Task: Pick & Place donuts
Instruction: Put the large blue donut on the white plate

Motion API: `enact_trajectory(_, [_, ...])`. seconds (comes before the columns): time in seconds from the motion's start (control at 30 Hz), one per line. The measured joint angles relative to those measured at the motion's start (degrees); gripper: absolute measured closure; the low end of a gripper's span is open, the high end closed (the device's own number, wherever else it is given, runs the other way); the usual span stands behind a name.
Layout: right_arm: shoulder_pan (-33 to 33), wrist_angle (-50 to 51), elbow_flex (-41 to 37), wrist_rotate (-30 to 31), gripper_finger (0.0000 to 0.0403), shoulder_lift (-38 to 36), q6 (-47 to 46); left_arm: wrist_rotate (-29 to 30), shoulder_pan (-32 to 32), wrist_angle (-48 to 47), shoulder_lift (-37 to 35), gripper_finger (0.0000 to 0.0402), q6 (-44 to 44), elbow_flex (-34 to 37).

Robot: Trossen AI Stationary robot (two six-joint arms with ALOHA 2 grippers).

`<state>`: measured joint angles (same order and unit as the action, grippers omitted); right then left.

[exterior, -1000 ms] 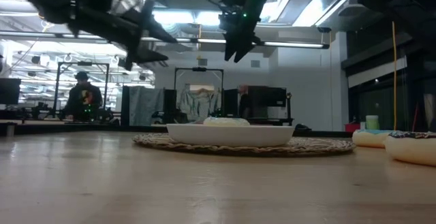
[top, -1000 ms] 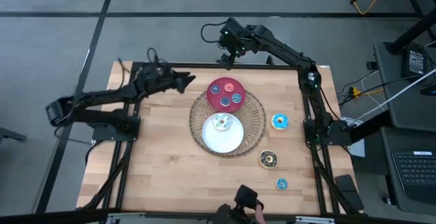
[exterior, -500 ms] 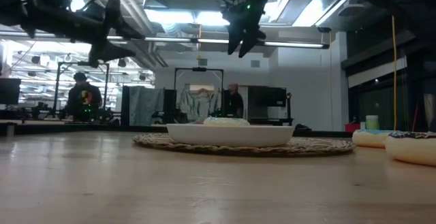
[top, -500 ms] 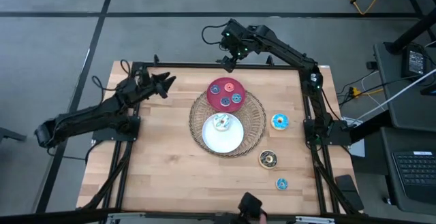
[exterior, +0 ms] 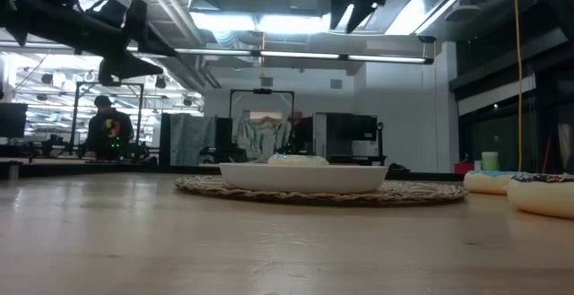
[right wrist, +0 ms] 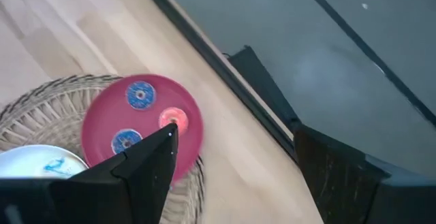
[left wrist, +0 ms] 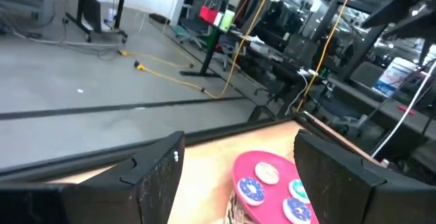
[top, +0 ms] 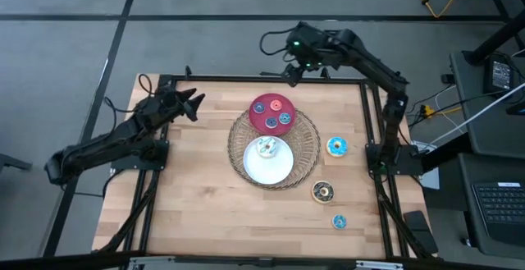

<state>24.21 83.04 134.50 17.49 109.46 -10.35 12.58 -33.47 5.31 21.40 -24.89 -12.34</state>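
Waiting with fingers spread wide and empty, left gripper and right gripper hang well apart from every donut.
Four donuts sit on the red plate; loose ones look light, stiff, probably best pinched across the ring.

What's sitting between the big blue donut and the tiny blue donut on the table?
The dark brown donut lies between the big blue donut and the tiny blue donut, seen in the high view.
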Motion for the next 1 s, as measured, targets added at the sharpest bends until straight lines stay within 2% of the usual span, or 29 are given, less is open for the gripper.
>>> enact_trajectory(0.13, [0.0,2.2,-1.0,0.6,0.0111,-4.0,-3.1,-0.1,0.0,-2.5,-2.5,0.0135,1.7,0.0])
enact_trajectory(0.27, [-1.2,2.5,-7.0,3.5,0.0111,-10.4,-6.5,-0.5,0.0,-3.0,-4.3,0.0135,2.3,0.0])
enact_trajectory(0.47, [-5.4,-0.6,-26.2,7.5,0.0111,-23.7,-13.4,-1.3,0.2,-1.4,-6.6,0.0135,3.0,2.3])
enact_trajectory(0.63, [-11.1,-4.3,-42.9,7.5,0.0112,-36.3,-22.1,-1.8,1.9,3.6,-9.3,0.0135,2.2,7.2])
enact_trajectory(0.87, [-23.6,-2.8,-61.4,7.9,0.0112,-51.6,-43.3,-1.7,4.4,2.3,-11.5,0.0135,3.3,8.4])
enact_trajectory(1.0, [-30.2,-3.0,-69.6,9.1,0.0112,-56.8,-53.9,0.0,6.4,0.0,-11.6,0.0135,5.1,8.4])
